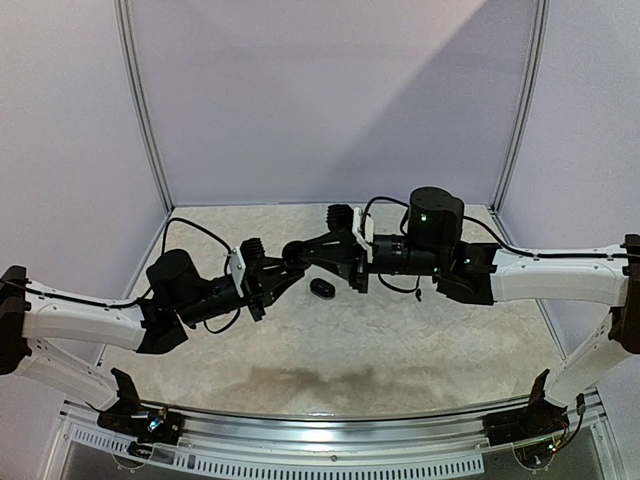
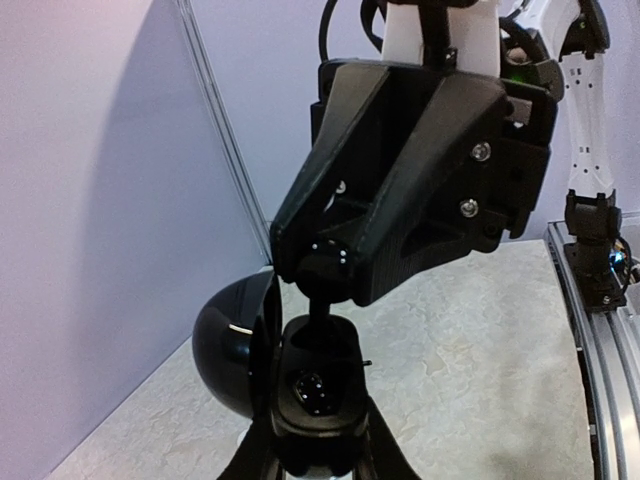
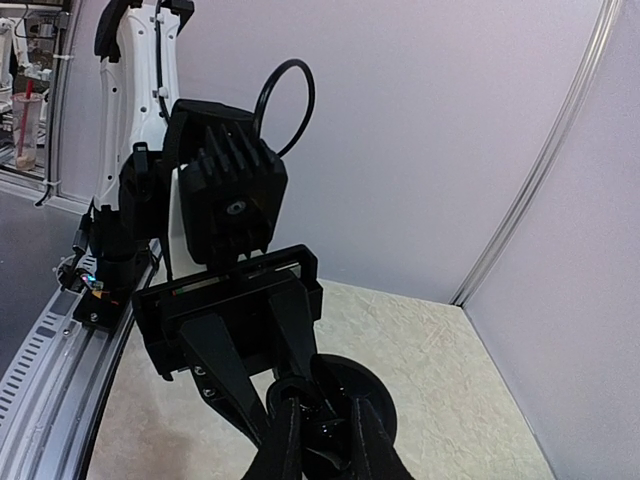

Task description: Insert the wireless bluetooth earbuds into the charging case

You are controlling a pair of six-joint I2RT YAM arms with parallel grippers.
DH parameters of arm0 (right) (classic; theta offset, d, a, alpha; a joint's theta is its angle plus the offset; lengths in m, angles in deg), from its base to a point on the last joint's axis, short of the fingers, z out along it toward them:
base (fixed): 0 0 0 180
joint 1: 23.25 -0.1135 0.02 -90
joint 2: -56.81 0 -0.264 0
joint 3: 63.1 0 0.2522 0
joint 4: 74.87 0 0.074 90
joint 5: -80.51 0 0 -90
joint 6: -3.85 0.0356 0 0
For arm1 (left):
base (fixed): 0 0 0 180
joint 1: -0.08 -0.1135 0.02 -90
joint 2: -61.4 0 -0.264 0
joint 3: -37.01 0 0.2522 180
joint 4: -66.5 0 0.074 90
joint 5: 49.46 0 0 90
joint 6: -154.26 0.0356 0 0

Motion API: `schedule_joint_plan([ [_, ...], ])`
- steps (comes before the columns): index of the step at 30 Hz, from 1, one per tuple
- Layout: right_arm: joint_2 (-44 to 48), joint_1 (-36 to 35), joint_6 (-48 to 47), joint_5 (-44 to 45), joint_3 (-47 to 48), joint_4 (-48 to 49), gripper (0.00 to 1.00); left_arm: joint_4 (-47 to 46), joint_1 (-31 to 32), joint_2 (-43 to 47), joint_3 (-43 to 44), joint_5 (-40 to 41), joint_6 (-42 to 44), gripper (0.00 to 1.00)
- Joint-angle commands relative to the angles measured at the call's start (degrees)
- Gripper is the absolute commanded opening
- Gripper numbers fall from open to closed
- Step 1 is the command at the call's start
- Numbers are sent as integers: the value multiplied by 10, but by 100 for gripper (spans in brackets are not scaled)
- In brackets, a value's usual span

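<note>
- Two arms meet mid-table: the left gripper [image 2: 315,462] is clamped on the open case [image 2: 315,395], with the lid [image 2: 232,345] hanging off its side.
- The right gripper [image 2: 322,262] pinches a black earbud [image 2: 318,308] directly above the case.
- The earbud's long axis points straight down at the case's socket [image 2: 318,385]; whether it touches is unclear.

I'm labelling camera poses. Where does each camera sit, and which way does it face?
Top external: above, behind the bases, looking down on the speckled beige table; left arm and right arm show.
Left wrist: faces the right arm; left fingers, bottom, grip the glossy black open charging case.
Right wrist: faces the left arm; right fingers, bottom, pinch a small black earbud.
Shared: both wrist views show the case and the opposite arm.
</note>
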Motion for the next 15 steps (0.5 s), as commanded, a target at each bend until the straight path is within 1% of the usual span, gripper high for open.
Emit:
schedule_joint_plan([
  [1,-5,27,-9,52,-1,-32,10,-35,17,4,7,-48,8,0],
  [6,-10,27,-8,50,-2,-34,12,-36,17,5,7,-48,11,0],
  [12,-11,27,-6,56,0,-37,22,-37,17,2,7,-47,9,0],
  [15,-12,27,-5,62,4,-38,21,-38,17,2,9,-45,7,0],
])
